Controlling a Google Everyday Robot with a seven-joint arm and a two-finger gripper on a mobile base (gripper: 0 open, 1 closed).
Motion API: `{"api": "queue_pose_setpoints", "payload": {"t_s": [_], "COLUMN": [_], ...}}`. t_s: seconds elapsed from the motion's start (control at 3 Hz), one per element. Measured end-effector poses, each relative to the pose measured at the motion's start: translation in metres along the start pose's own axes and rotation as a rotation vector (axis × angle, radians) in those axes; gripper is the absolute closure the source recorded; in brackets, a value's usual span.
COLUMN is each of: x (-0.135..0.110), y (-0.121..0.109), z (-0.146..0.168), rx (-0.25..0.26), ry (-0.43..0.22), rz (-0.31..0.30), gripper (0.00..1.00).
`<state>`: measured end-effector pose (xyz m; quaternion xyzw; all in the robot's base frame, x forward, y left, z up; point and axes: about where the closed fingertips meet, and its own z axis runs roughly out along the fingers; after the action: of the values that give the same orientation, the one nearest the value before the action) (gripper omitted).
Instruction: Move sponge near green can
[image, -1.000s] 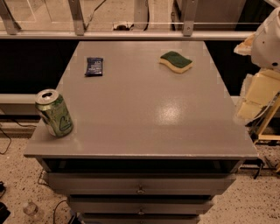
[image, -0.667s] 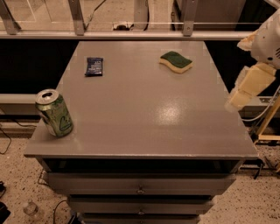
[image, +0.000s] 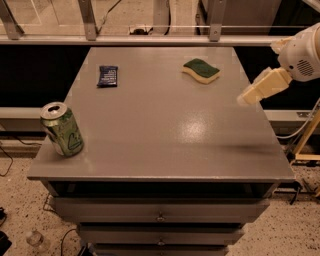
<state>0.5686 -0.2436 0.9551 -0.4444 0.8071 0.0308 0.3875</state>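
The sponge (image: 201, 70), dark green on top with a pale yellow base, lies flat on the grey table (image: 165, 145) at the far right. The green can (image: 62, 130), light green with a silver top, stands leaning slightly at the table's near left corner. My gripper (image: 248, 97) is pale and hangs in the air over the table's right edge, to the right of and nearer than the sponge, apart from it. It holds nothing that shows. The white arm (image: 302, 52) reaches in from the upper right.
A small dark blue packet (image: 107, 76) lies at the far left of the table. Drawers (image: 160, 216) sit under the tabletop. A metal railing (image: 150, 31) runs behind the far edge. Cables and a stand (image: 305, 145) are on the floor to the right.
My gripper has moved to the left, from beside the table's right side to above its right edge, closer to the sponge. Sponge, can and packet have not moved.
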Motion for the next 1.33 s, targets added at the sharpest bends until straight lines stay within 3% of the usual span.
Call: {"api": "queue_pose_setpoints", "payload": {"t_s": [0.33,0.67,1.33], "x": [-0.021,-0.036,-0.039], "y": [-0.041,-0.073,-0.074], "z": [0.022,0.023,0.029], "rx": [0.093,0.174,0.173], "ry": [-0.162,-0.23,-0.256], "rz": [0.047,0.059,0.085], "gripper": [0.0,0.0,0.0]}}
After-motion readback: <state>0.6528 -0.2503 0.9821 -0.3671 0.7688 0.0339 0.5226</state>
